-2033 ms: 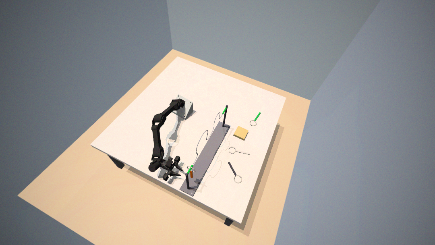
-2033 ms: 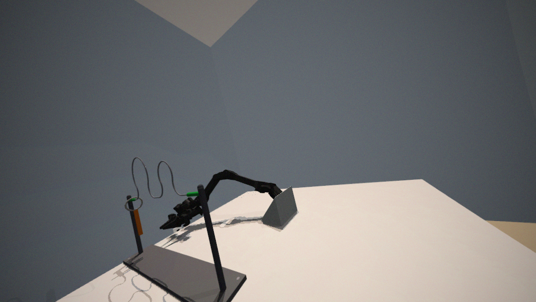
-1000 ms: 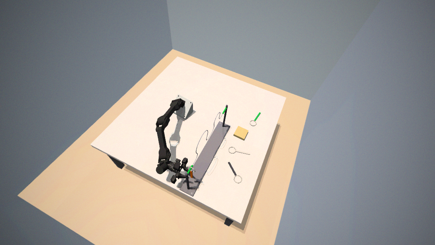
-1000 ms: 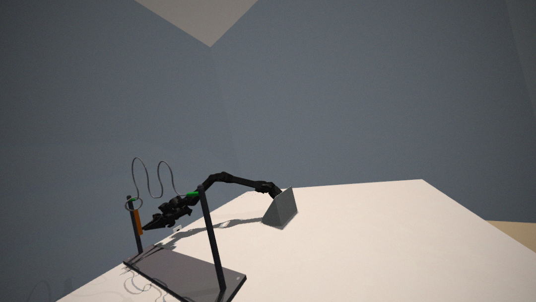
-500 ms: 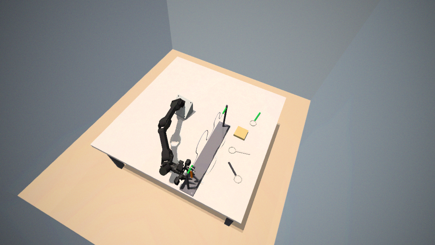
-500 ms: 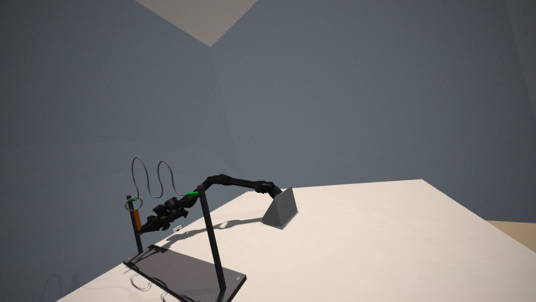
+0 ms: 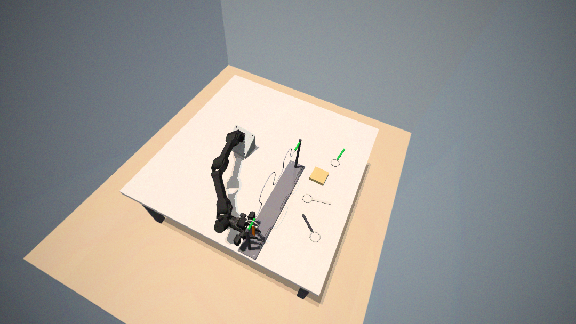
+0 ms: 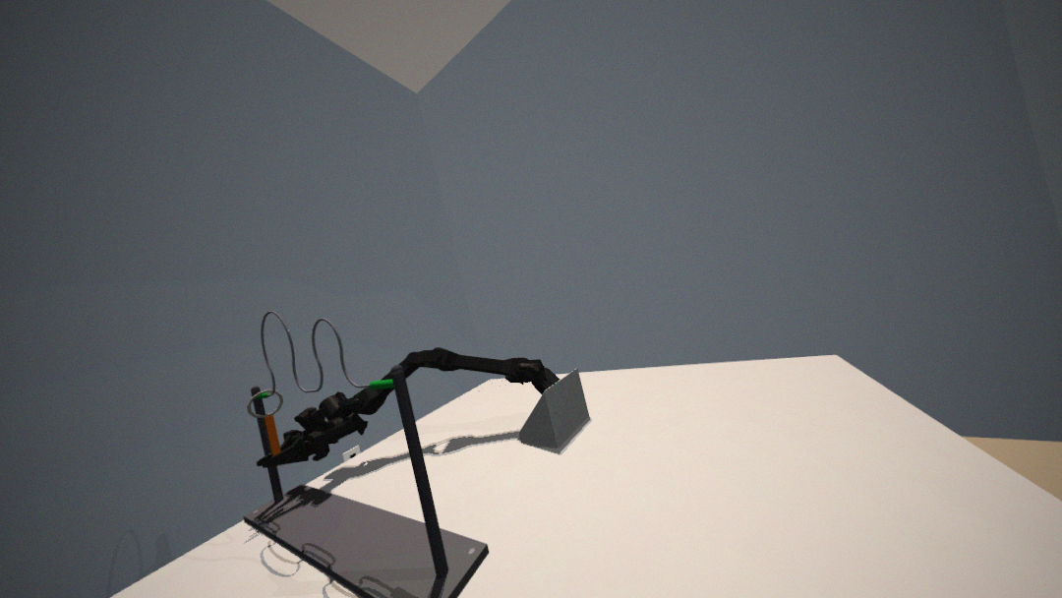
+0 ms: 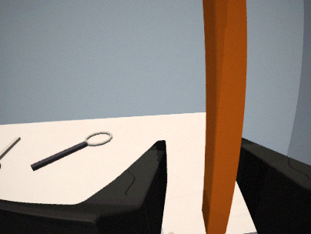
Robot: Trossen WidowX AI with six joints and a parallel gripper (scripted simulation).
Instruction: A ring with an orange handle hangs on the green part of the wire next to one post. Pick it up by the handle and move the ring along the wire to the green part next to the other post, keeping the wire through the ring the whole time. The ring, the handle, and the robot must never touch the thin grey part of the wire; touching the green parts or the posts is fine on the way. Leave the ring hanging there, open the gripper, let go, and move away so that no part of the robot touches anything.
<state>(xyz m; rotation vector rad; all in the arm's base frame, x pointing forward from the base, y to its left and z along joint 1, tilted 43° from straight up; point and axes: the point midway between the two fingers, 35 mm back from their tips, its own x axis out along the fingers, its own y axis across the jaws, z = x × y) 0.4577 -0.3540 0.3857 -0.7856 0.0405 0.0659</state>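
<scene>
The ring [image 8: 249, 405] hangs on the green part [image 7: 252, 224] [image 8: 263, 395] of the wire beside the near-edge post [image 7: 248, 242] [image 8: 275, 482]. Its orange handle [image 7: 253, 231] [image 8: 271, 434] [image 9: 225, 96] points down. My gripper [image 8: 267, 461] [image 9: 196, 145] is open around the lower handle, a finger on each side. In the wrist view the handle stands nearer the right finger, with a gap to the left one; whether it touches the right finger is unclear. The thin grey wire [image 8: 270, 312] loops up and down to the other green part [image 7: 297, 146] [image 8: 381, 385] at the other post [image 7: 297, 156] [image 8: 420, 467].
The posts stand on a dark base [image 7: 278, 197] [image 8: 356, 519]. Beyond it lie a yellow block [image 7: 318, 175], a green-handled ring [image 7: 341, 154], a white-handled ring [image 7: 321, 201] and a black-handled ring [image 7: 307, 222] [image 9: 59, 155]. The table's edge is close to the near post.
</scene>
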